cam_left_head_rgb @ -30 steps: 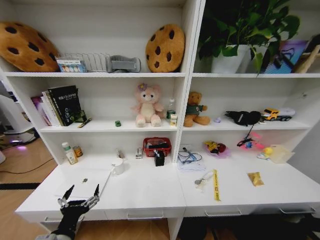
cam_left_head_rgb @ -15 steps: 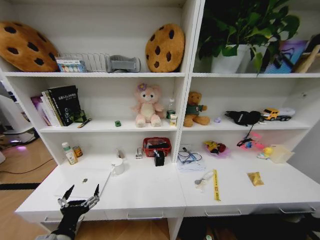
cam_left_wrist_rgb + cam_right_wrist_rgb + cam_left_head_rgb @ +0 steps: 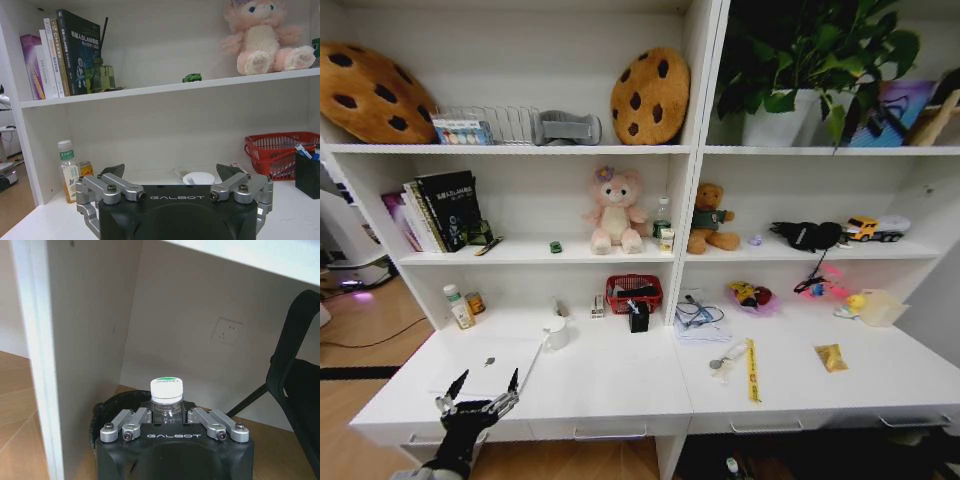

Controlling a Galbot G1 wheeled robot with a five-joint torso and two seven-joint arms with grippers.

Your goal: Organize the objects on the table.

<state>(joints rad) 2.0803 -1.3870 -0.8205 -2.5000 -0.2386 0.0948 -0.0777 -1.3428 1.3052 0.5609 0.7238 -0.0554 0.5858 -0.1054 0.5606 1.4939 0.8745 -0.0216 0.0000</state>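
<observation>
right gripper (image 3: 167, 412): low, below the table (image 3: 620, 385) edge. Jaws clamped on the small clear bottle (image 3: 166, 389), whose white cap with green print stands up between them.
under those jaws: a black round bin (image 3: 107, 407) rim rings the gripper body. We can't tell if the bottle is over or inside it.
left gripper (image 3: 487, 380): at the front-left table edge, jaws spread wide and holding nothing.
just ahead of the left jaws: silver laptop (image 3: 505, 352), closed and flat on the table top. The fingertips are well above it, not touching.
past the laptop: white cup (image 3: 198, 178) in line with the jaw gap; red basket (image 3: 280, 150) off to one side.
well off from both jaws: yellow measuring strip (image 3: 752, 370), on the right half of the table and untouched.
farthest: tiny green toy car (image 3: 192, 77) on the shelf above, beside the pink plush bear (image 3: 267, 37).
step: we read this as mid-transfer of the bottle, with the laptop queued for the left arm.
next move needs: a clear target for the bottle and upright carry – the grip is near the neck, so it could swing. The laptop is thin and flat, so the left jaws need an edge to get under.
</observation>
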